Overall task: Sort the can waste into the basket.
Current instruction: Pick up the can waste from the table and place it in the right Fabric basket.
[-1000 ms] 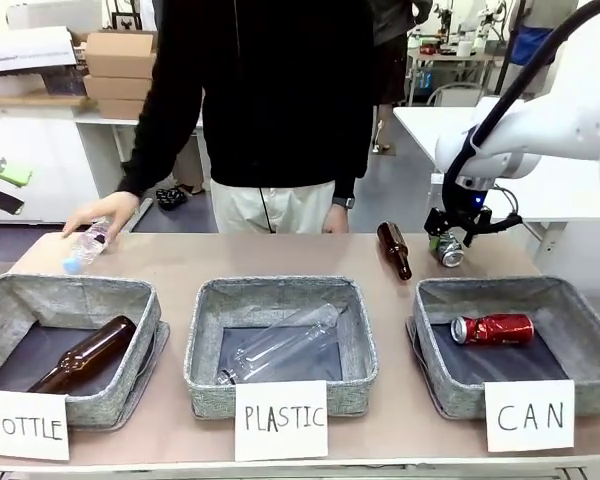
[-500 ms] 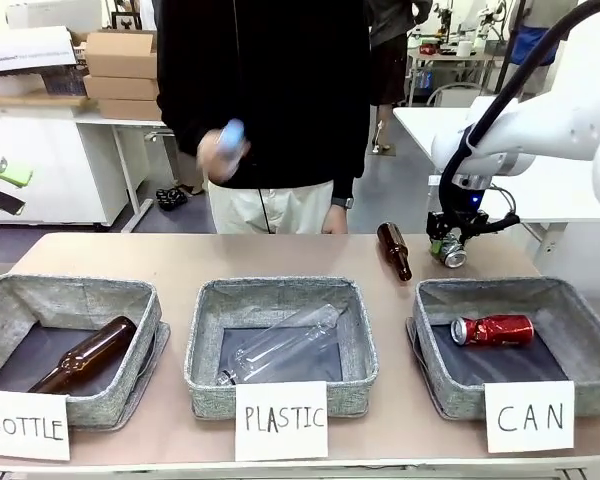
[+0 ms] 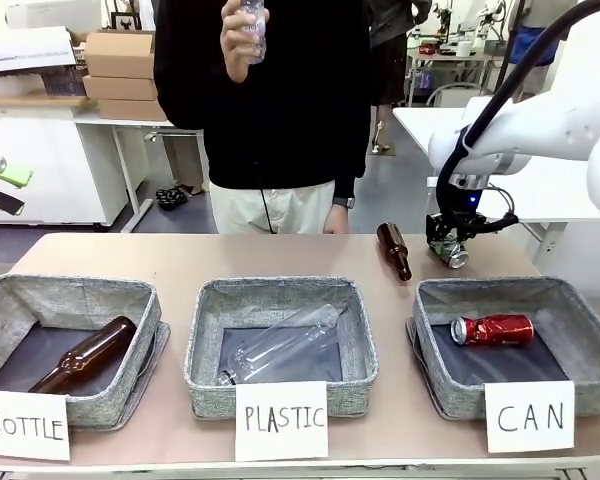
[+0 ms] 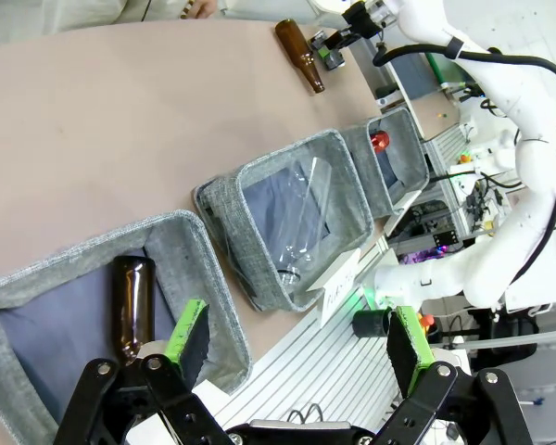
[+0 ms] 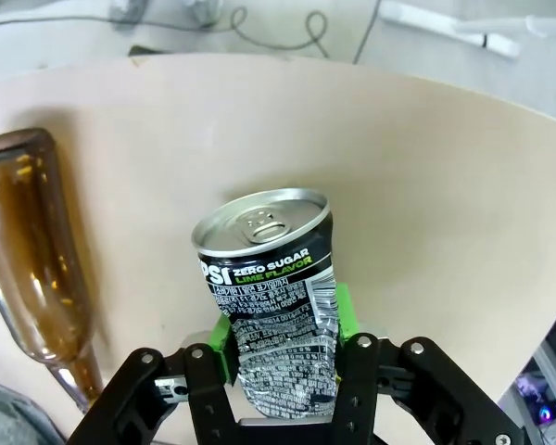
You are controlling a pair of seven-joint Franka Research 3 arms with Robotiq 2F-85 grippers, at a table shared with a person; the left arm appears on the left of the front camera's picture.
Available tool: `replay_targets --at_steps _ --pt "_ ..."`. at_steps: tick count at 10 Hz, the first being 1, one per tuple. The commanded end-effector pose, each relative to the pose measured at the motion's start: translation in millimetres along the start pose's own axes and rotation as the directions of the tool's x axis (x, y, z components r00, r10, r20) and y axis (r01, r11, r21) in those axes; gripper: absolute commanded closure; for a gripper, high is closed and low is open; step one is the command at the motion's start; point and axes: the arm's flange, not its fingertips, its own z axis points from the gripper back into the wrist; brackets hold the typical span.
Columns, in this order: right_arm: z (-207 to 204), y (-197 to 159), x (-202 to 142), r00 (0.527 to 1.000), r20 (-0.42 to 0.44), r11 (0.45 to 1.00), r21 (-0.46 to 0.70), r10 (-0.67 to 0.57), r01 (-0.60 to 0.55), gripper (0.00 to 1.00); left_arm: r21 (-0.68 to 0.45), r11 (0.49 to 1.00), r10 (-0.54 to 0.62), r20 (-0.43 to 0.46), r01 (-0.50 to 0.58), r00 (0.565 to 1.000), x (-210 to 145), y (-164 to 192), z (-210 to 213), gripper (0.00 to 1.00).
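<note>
Three grey woven-fabric baskets with dark bases stand in a row on the tan desk [image 3: 180, 255], each behind a white paper sign [image 3: 22, 425]: the BOTTLE basket [image 3: 10, 300], the PLASTIC basket [image 3: 202, 330] and the CAN basket [image 3: 580, 320].

At the far left, the left fingers [image 4: 187, 336] stand wide apart with nothing between them. One of two brown bottles [image 3: 90, 355], of glass, lies aslant in the BOTTLE basket. A person's hand [image 3: 235, 40] holds one of two clear bottles [image 3: 253, 20] up at the top of the front view. The other clear bottle [image 3: 280, 345] lies in the PLASTIC basket. The second brown bottle [image 3: 394, 250] lies on the desk beyond the gap between the PLASTIC and CAN baskets. Just right of it, the right fingers [image 5: 345, 315] are clamped on the dark can [image 5: 269, 278], at the far side of the desk behind the CAN basket and outside it. Whether it touches the desk I cannot tell. The second can, the shiny red can [image 3: 492, 329], lies on its side inside the CAN basket.

In the front view the dark can is a small silver-ended shape. The right wrist view shows its silver top with a pull tab, a black label reading "ZERO SUGAR LIME FLAVOR", and a crumpled lower wall between the green pads [image 5: 221, 336]. The left wrist view takes the three baskets from the side, with the red can a red spot in the farthest one.
</note>
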Motion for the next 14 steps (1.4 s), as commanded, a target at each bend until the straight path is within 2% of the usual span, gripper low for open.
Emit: replay_targets --at_steps 1,3,4,5,7,8,10,11,13,14 --pt "-2 2 9 1.0 -0.015 0.999 -0.041 -0.023 0.022 1.0 -0.003 1.0 -0.022 -0.005 0.022 1.0 -1 0 2 0.0" --pt "3 1 6 1.0 -0.007 0.998 -0.049 -0.03 0.029 1.0 -0.003 1.0 -0.022 -0.005 0.022 1.0 -1 0 2 0.0" --pt "19 -2 -6 1.0 0.025 0.999 -0.037 -0.015 0.016 1.0 -0.003 1.0 -0.022 -0.005 0.022 1.0 -1 0 2 0.0" --pt "47 -3 -34 0.998 0.05 0.999 0.022 0.024 -0.025 1.0 -0.003 1.0 -0.022 -0.005 0.022 1.0 -1 0 2 0.0" --pt "116 -2 -129 0.974 0.201 0.991 0.06 0.108 -0.123 1.0 -0.003 1.0 -0.022 -0.005 0.022 1.0 -1 0 2 0.0" --pt "140 -3 -173 0.962 0.234 0.987 0.039 0.141 -0.154 1.0 -0.003 1.0 -0.022 -0.005 0.022 1.0 -1 0 2 0.0" --pt "163 -14 -245 0.959 0.183 0.959 0.148 0.215 -0.243 1.0 -0.003 1.0 -0.022 -0.005 0.022 1.0 -1 0 2 0.0" --pt "164 -18 -275 0.961 0.158 0.952 0.175 0.225 -0.252 1.0 -0.003 1.0 -0.022 -0.005 0.022 1.0 -1 0 2 0.0" --pt "148 -30 -297 0.963 0.093 0.929 0.255 0.252 -0.268 1.0 -0.003 1.0 -0.022 -0.005 0.022 1.0 -1 0 2 0.0" --pt "140 -31 -301 0.968 0.089 0.936 0.249 0.235 -0.25 1.0 -0.003 1.0 -0.022 -0.005 0.022 1.0 -1 0 2 0.0"
